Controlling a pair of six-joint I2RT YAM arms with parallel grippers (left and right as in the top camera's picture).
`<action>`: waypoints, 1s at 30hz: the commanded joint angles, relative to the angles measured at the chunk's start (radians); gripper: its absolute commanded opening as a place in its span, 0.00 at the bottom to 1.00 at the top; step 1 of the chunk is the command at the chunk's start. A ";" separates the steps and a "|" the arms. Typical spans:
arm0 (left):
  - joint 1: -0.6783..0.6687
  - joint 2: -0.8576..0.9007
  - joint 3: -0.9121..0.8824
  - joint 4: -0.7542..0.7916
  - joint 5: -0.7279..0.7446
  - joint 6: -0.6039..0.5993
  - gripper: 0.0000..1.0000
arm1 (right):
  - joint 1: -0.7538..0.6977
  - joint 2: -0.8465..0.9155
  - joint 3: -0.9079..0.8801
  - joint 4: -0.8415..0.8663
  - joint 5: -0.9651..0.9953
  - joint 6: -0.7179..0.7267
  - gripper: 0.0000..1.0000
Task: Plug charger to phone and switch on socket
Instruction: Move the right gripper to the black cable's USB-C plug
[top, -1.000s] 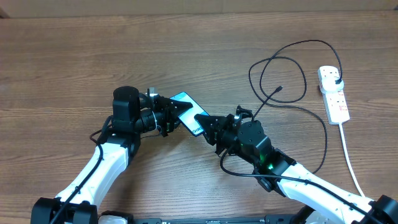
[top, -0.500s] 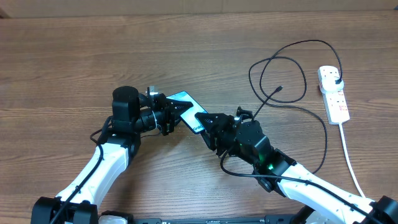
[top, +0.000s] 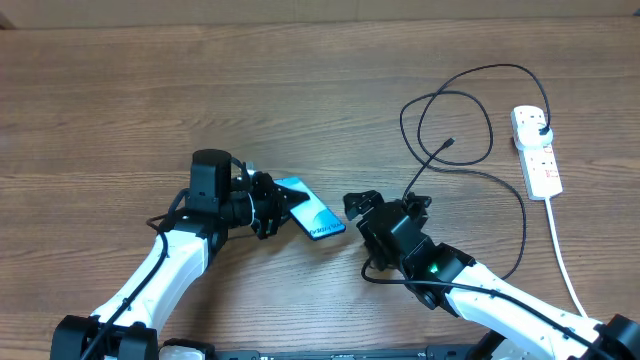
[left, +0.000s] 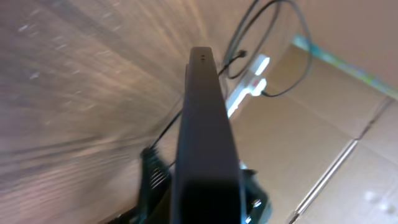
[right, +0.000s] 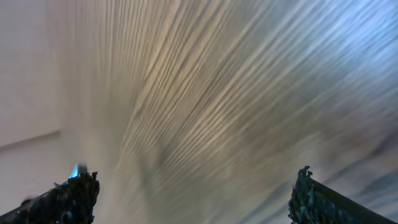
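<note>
Gripping the phone (top: 318, 213), left fingers (top: 272, 192) reach rightward — right fingers (right: 69, 200) spread apart.

Soft, even light keeps the overhead view sharp, with faint shadows on the table (top: 150, 100) just beside the phone (top: 312, 212), while the left wrist view blurs around the phone's dark, unfocused edge and the right wrist view smears the table into streaks.

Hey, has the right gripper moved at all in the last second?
Yes. The right gripper has backed off the phone, shifting right toward the socket, and now hangs open and empty.
</note>
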 joint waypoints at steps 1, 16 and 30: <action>-0.006 -0.013 0.018 -0.035 0.043 0.070 0.08 | -0.035 0.000 0.003 0.019 0.103 -0.234 1.00; -0.006 -0.013 0.018 -0.043 0.039 0.093 0.04 | -0.314 0.017 0.368 -0.453 0.026 -0.674 0.98; -0.007 -0.013 0.018 -0.045 0.051 0.094 0.06 | -0.597 0.402 0.752 -0.665 -0.066 -0.852 0.34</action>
